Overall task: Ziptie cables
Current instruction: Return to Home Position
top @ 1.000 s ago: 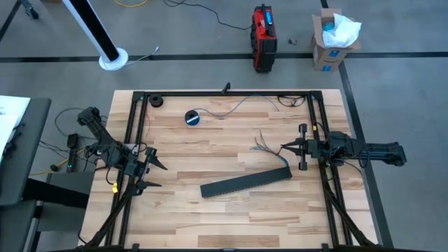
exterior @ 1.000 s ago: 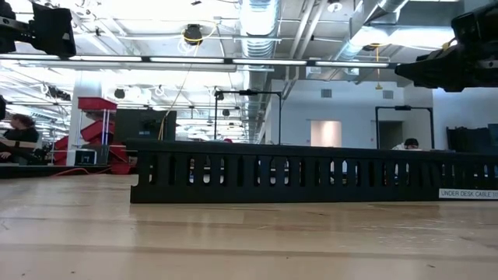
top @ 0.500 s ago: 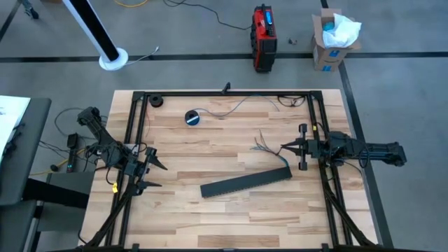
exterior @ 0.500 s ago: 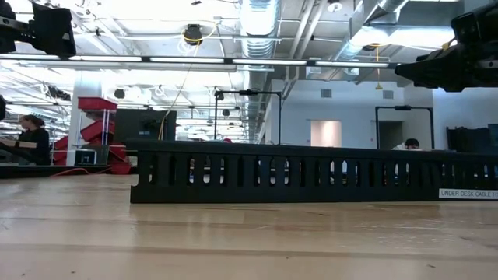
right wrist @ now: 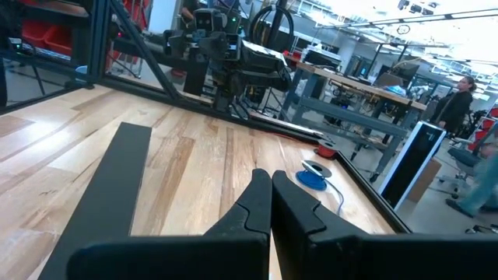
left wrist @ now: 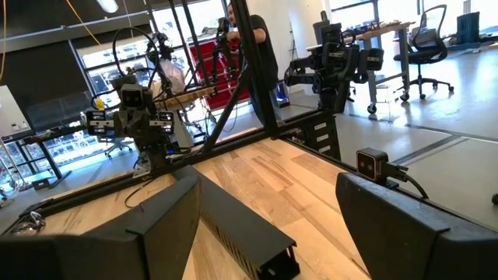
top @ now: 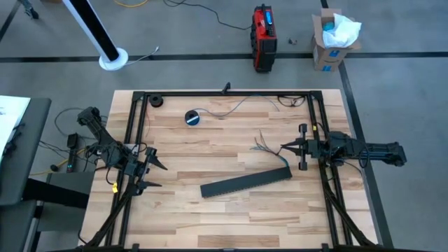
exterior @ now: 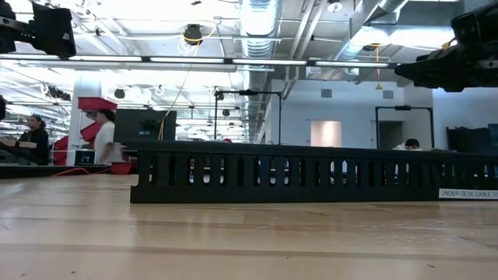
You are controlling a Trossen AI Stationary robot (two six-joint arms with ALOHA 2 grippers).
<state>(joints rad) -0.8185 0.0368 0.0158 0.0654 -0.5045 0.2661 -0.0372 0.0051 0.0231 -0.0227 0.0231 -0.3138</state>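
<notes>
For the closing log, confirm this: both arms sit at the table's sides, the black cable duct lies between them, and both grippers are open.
One slip: the right gripper is shut, as the right wrist view shows. Only the left gripper is open. The rest stands.

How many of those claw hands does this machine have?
2. The left gripper, open, sits at the left edge of the table; the right gripper, shut, sits at the right side, pointing toward the cables.
</notes>
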